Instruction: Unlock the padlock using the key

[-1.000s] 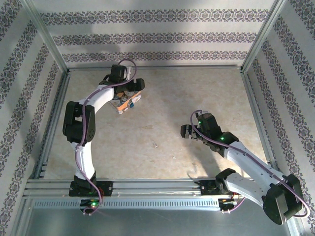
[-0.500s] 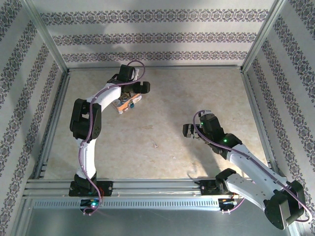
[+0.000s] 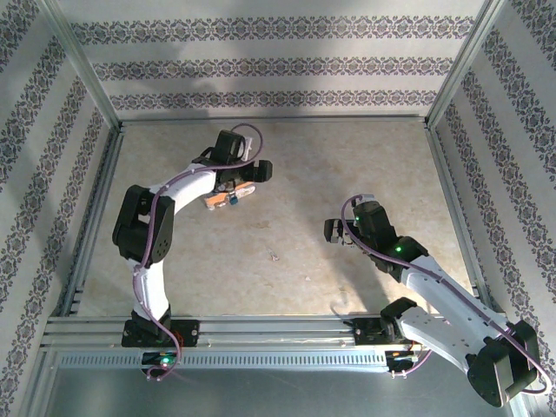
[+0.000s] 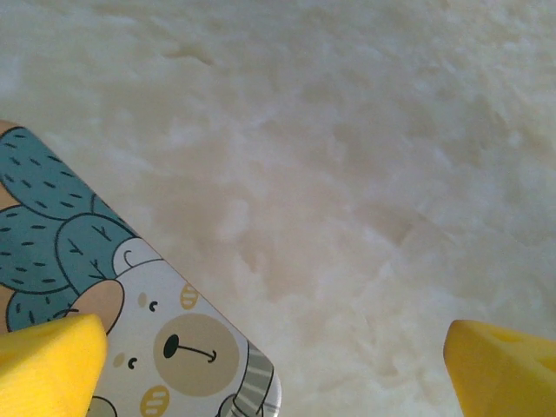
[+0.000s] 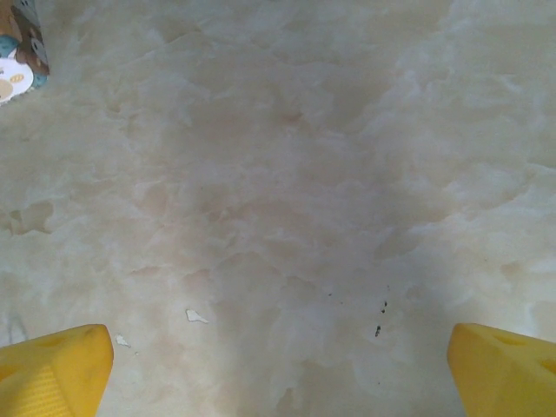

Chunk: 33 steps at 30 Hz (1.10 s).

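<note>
The padlock [image 3: 224, 197] lies flat on the table at the back left, an orange block with pale print. In the left wrist view the padlock [image 4: 95, 287] shows teal cactus shapes and a cartoon bear, its corner beside my left yellow fingertip [image 4: 48, 369]. My left gripper [image 3: 241, 178] hovers just over it, open wide, with the padlock's corner and bare table between the fingers. My right gripper [image 3: 333, 231] stands open at centre right over bare table. A tiny bluish speck [image 3: 233, 199] sits at the middle of the padlock's near edge; I cannot tell whether it is the key.
The marble-patterned table [image 3: 287, 165] is fenced by a metal frame [image 3: 445, 182] and patterned walls. A corner of the padlock [image 5: 17, 52] reaches into the right wrist view's top left. Small white chips [image 5: 196, 316] dot the tabletop.
My left arm has swung to the right and a little nearer, and the padlock has shifted the same way under it. My right gripper has drifted slightly to the right.
</note>
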Each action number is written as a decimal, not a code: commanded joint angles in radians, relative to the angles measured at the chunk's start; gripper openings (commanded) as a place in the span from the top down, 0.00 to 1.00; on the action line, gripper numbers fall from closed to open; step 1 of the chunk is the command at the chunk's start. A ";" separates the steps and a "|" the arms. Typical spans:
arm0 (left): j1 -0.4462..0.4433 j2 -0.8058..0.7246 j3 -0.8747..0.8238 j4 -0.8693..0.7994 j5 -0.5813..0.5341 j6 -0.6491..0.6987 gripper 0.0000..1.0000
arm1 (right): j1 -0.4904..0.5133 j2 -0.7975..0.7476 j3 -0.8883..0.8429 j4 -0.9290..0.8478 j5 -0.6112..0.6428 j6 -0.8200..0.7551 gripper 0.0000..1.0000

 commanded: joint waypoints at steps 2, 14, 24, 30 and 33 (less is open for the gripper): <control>-0.077 -0.036 -0.076 -0.026 0.002 -0.045 0.01 | 0.012 0.004 0.011 -0.006 0.016 -0.005 0.02; -0.277 -0.070 -0.126 0.006 -0.052 -0.095 0.01 | 0.012 0.007 -0.001 0.001 0.017 0.001 0.02; -0.345 -0.091 -0.126 0.050 -0.004 -0.132 0.01 | 0.012 0.005 0.002 -0.019 0.012 0.011 0.02; -0.339 -0.172 -0.084 0.025 -0.015 -0.099 0.01 | 0.012 0.022 0.043 -0.082 -0.028 0.002 0.02; -0.326 -0.239 -0.098 0.028 -0.025 -0.101 0.01 | 0.012 0.024 0.061 -0.108 -0.089 0.003 0.02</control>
